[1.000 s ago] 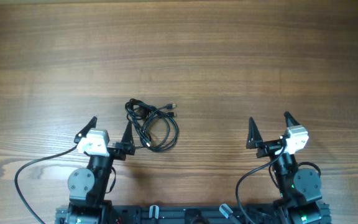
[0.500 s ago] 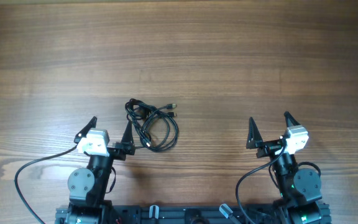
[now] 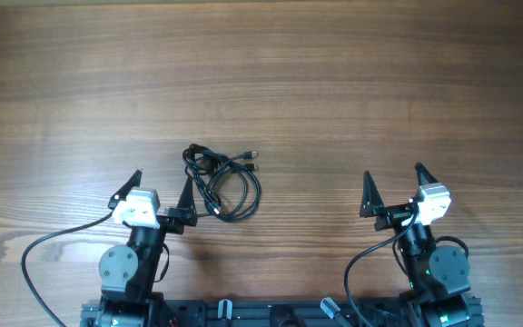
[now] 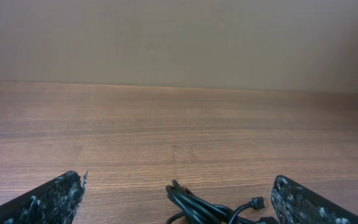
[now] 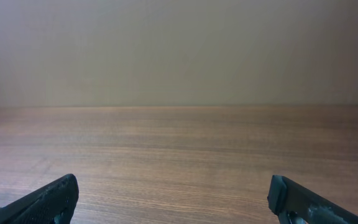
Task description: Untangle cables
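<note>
The cables (image 3: 222,183) are thin black cords tangled in a small bundle with loops and small plug ends, lying on the wooden table left of centre. In the left wrist view the bundle (image 4: 213,208) shows at the bottom edge, between the fingers. My left gripper (image 3: 161,188) is open and empty, just left of and a little nearer than the bundle, its right finger tip close to the loops. My right gripper (image 3: 394,184) is open and empty, well to the right of the cables. In the right wrist view (image 5: 173,202) only bare table lies between its fingers.
The wooden table (image 3: 334,91) stretches far beyond the cables in all directions. A thick black arm wire (image 3: 39,250) curls at the front left. The arm bases (image 3: 271,313) sit along the front edge. A plain wall (image 4: 179,37) stands behind the table.
</note>
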Available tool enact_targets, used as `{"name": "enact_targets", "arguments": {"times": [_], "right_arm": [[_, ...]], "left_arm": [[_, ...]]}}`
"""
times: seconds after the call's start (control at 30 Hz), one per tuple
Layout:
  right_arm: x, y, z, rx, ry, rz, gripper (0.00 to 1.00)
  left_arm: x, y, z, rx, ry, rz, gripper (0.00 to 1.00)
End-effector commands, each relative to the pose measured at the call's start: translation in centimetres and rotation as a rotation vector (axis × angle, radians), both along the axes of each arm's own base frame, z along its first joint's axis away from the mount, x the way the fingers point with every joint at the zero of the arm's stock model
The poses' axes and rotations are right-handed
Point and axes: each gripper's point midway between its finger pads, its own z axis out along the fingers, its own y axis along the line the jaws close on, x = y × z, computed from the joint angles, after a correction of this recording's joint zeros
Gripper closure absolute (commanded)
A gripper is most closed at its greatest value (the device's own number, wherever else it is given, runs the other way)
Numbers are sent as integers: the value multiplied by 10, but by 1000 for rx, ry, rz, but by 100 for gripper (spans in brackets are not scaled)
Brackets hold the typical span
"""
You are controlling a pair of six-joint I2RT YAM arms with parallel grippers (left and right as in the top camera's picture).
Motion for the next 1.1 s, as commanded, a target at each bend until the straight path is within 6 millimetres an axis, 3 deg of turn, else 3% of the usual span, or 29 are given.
{"name": "enact_targets", "arguments": {"times": [0.0,0.53,0.67,0.77,0.87,1.07], "right_arm": [[1,-4,0,17,2,-20,0],[1,-4,0,17,2,-20,0],[1,-4,0,17,2,-20,0],[1,-4,0,17,2,-20,0],[1,-4,0,17,2,-20,0],[1,-4,0,17,2,-20,0]], "left_arm": [[0,4,-2,-8,6,20,0],[0,1,-2,-10,6,5,0],[-4,-19,13,-45,-43,-113,0],[-7,-22,27,-154,-47,-129,0],[-13,-32,43,-155,-70,-193,0],[-24,-30,60,-154,-13,-188,0]]}}
